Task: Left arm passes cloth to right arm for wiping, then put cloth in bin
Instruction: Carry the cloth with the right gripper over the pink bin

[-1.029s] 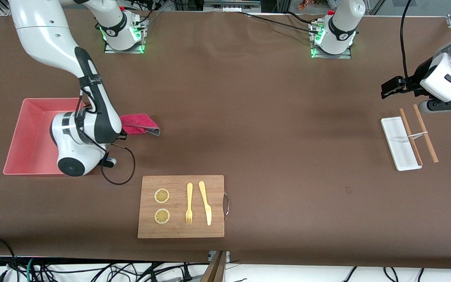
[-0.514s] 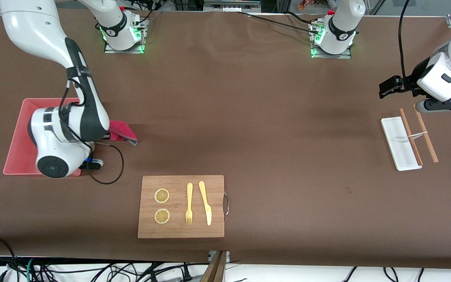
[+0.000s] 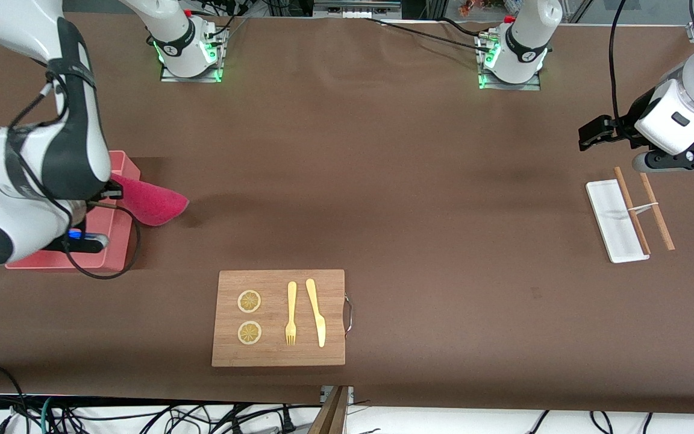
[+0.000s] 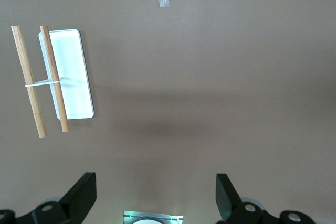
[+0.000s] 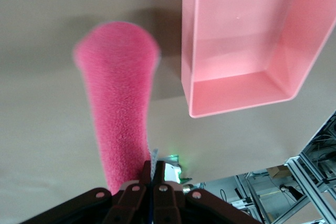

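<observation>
Right arm holds the cloth up beside the bin

The bin (image 3: 119, 241) stands at the right arm's end of the desk (image 3: 383, 181). The right gripper (image 5: 153, 190) has its fingers pressed together on one end of the cloth (image 3: 151, 204), which hangs over the desk just beside the bin. The left gripper (image 4: 156, 198) waits over the desk near the white tray (image 3: 612, 223), fingers spread and holding nothing.

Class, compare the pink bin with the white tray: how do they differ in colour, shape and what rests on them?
The bin is salmon pink with tall straight walls; the white tray is flat and narrow. The bin lies at the right arm's end of the table, the tray at the left arm's end. One of two tied wooden sticks lies across the tray; the bin looks empty in the right wrist view. Both are rectangular.
</observation>
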